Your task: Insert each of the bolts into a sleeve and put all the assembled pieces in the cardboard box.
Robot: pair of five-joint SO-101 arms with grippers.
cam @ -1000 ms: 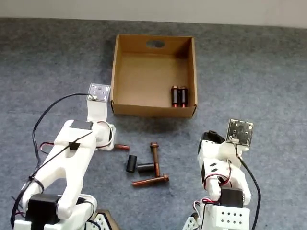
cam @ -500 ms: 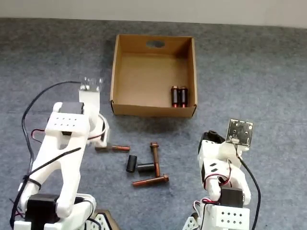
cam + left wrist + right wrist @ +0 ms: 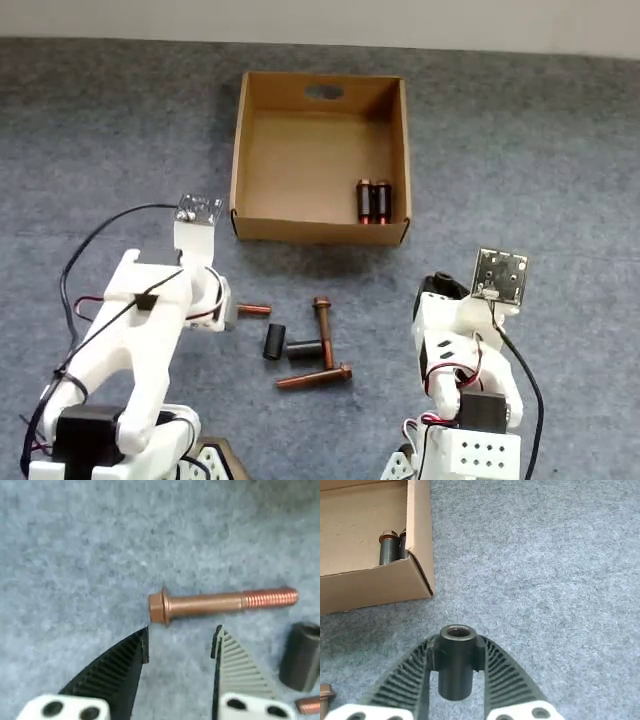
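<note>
Copper bolt [image 3: 220, 602], flanged hex head and threaded tip, flat on grey surface [image 3: 520, 130] just beyond left jaws, spread wide and empty. Rightward from above, two black sleeves [image 3: 274, 341] among two more bolts [image 3: 322, 330], crowded close. Cardboard box [image 3: 237, 170] behind, two assembled pieces [image 3: 372, 201] in its near right corner. Right jaws clamped on another sleeve [image 3: 456, 667], hollow bore plain from right wrist view.
</note>
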